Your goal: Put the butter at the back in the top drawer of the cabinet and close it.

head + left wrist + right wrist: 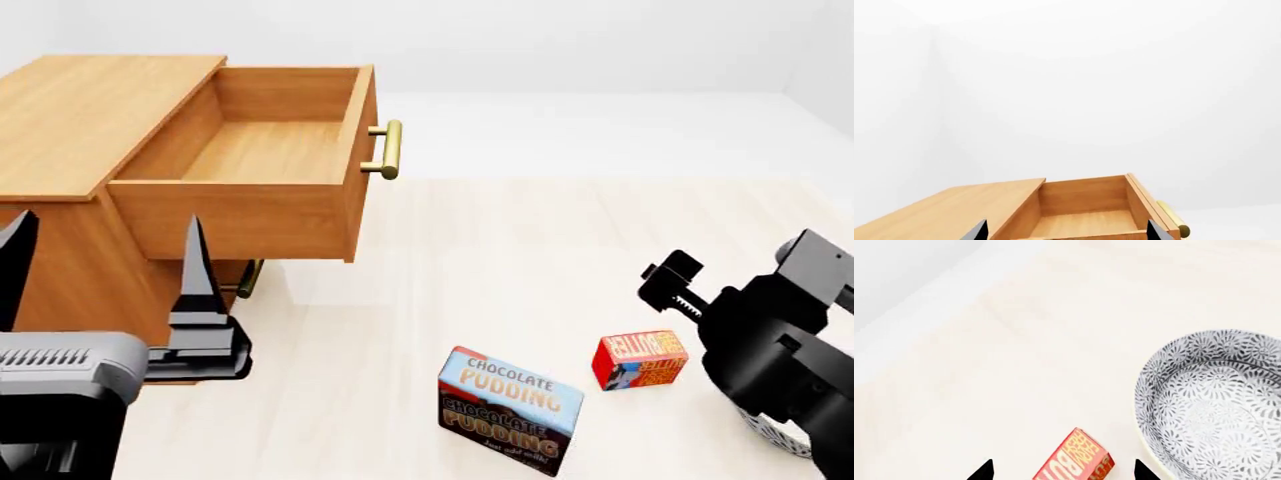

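The butter (641, 360), a small red-and-orange box, lies on the pale floor right of the pudding box. In the right wrist view the butter (1074, 460) lies between the tips of my open, empty right gripper (1062, 472), which does not touch it. The light-brown cabinet (94, 110) stands at the left with its top drawer (254, 150) pulled fully out and empty, its brass handle (387, 150) facing right. My left gripper (104, 272) is open and empty in front of the cabinet. The left wrist view looks into the drawer (1084, 210) past the left gripper (1066, 232).
A blue-and-brown Chocolate Pudding box (514, 408) stands left of the butter. A grey patterned bowl (1214, 405) sits close beside the butter, mostly hidden under my right arm (781, 335) in the head view. A lower drawer handle (250, 278) shows under the open drawer.
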Controlling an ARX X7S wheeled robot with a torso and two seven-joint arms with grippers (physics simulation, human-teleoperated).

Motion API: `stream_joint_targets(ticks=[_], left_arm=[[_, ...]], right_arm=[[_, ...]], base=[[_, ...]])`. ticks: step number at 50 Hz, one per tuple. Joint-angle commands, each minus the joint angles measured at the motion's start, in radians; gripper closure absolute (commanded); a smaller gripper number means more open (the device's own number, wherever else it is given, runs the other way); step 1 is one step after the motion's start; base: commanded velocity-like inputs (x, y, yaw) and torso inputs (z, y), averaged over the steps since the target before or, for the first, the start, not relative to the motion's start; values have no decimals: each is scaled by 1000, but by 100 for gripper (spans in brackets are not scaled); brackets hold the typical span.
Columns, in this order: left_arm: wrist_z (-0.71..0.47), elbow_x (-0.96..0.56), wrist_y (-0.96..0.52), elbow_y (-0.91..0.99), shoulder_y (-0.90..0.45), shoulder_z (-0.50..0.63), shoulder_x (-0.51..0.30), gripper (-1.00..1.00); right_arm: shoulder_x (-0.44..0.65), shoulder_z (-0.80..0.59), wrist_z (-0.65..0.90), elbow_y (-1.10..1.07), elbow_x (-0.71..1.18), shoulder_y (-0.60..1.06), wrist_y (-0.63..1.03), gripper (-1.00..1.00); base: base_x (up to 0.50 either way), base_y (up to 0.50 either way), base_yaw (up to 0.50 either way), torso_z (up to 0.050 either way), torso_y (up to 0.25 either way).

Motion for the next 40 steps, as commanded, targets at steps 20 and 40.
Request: stream_joint_targets(ticks=[20,40], left_arm=[[7,32,55,-45,67,0,21,-100],[15,35,62,-78,97,-4,48,-100]], right_arm=[[-163,-59,309,72,-40,103,-1,-100],[-220,-33,309,259,-81,217,-26,-100]], base=[[0,0,0,0,0],[0,0,0,0,0]])
